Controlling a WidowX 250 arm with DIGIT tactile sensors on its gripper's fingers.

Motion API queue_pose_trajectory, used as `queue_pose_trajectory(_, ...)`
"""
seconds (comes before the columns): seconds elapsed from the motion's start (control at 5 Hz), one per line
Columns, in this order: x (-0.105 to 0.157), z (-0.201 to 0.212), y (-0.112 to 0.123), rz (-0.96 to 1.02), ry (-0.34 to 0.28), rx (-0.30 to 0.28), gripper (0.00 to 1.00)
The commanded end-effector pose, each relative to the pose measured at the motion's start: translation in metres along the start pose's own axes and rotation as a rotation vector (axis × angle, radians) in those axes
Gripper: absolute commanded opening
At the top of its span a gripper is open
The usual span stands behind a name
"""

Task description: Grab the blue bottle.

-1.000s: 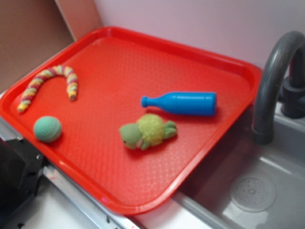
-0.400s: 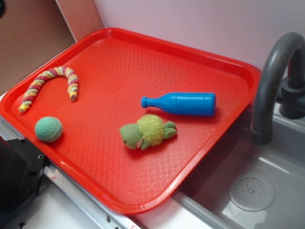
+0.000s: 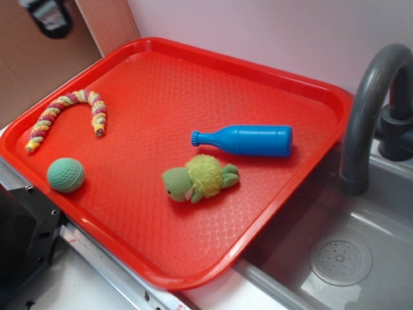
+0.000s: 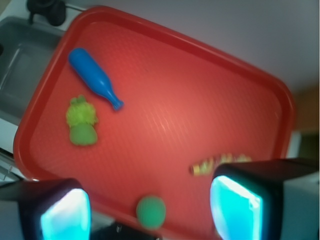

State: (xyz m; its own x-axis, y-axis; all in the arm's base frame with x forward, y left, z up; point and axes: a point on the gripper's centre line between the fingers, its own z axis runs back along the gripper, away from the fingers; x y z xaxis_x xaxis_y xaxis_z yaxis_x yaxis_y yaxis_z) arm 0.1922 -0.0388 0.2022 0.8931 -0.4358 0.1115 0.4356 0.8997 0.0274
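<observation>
Red tray below; jaws spread, empty

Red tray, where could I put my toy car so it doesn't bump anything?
The red tray is bare along its far side, behind the blue bottle, and in the near corner below the green turtle. It's crowded at the left by the rope and ball.

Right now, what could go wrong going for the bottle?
1. The bottle lies on its side on the tray; a pinch across the round body may roll it.
2. The turtle sits close beside it and could get caught.
3. The gripper, open, is far off; long approach.
</observation>
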Motion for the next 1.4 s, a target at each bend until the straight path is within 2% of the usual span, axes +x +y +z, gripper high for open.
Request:
queue_pose_trajectory(0.0,0.062,-0.027,-0.019,-0.146,-0.080,0.007,1.00)
queue_pose_trajectory(0.2,0.082,-0.044,-0.024,-0.172,-0.087,0.038,1.00)
queue_pose_trajectory(0.4,0.091,-0.058,-0.030,-0.221,-0.124,-0.017,1.00)
queue_pose_trajectory(0.6,0.100,-0.085,-0.039,-0.274,-0.129,-0.114,1.00)
queue_pose_trajectory(0.8,0.107,-0.111,-0.048,-0.331,-0.077,-0.168,1.00)
queue_pose_trajectory(1.2,0.106,-0.144,-0.056,-0.382,-0.025,-0.242,1.00)
